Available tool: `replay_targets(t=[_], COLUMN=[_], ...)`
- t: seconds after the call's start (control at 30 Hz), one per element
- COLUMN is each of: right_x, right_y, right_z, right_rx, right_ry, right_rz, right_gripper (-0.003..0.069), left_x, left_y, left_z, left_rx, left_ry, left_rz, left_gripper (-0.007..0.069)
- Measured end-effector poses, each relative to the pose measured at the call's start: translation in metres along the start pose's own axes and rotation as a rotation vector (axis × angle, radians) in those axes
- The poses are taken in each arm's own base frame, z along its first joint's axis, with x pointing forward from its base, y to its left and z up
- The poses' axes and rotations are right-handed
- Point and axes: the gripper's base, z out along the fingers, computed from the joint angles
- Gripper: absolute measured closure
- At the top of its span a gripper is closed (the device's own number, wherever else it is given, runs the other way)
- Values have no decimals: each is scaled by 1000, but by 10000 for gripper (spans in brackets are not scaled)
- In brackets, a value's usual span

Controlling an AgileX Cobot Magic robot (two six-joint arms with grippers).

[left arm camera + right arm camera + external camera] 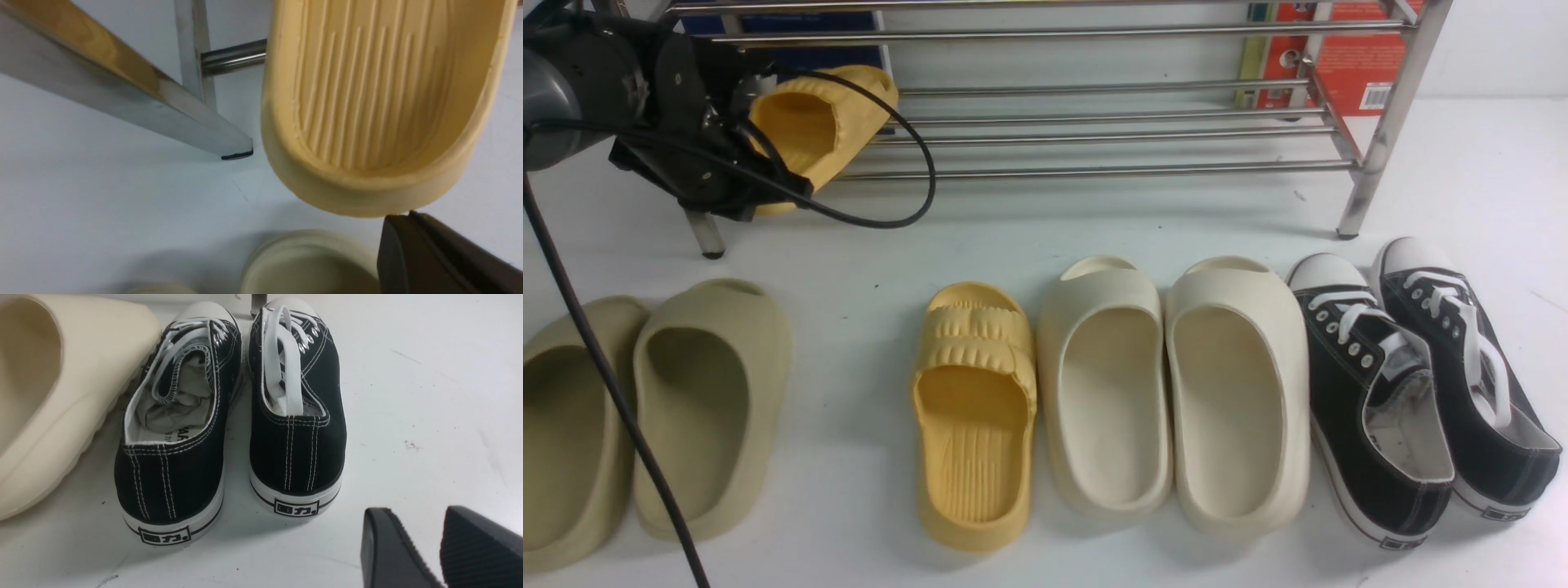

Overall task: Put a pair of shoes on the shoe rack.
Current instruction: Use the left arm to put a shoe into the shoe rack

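Note:
One yellow slide (817,126) hangs tilted at the left end of the steel shoe rack (1094,122), toe over the lower bars and heel out in front. My left gripper (760,192) is shut, empty, against its heel. In the left wrist view the slide's grooved footbed (367,102) fills the upper part, and the gripper (402,216) meets the heel rim with its fingers close together. The rack's leg (122,94) stands beside it. The second yellow slide (976,416) lies on the table, toe toward the rack. My right gripper (414,510) is open and empty above the table.
Two cream-white slides (1168,392) lie right of the yellow one. Two khaki slides (645,416) lie at the left. Black sneakers (1421,384) lie at the right, also in the right wrist view (229,428). The arm's black cable (907,196) loops before the rack.

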Motion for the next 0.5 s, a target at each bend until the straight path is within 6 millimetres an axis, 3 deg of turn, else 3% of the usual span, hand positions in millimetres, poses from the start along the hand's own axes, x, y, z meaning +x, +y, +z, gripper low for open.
replay_targets(t=[0.3,0.5], right_x=[0,0], right_y=[0,0], right_z=[0,0], right_rx=[0,0], right_ry=[0,0], right_rz=[0,0], right_gripper=[419,419], left_x=[-4,7], left_y=[-9,-13], left_z=[3,2], left_rx=[97,133], left_ry=[-54,73], left_rz=[2,2], left_gripper=[638,638])
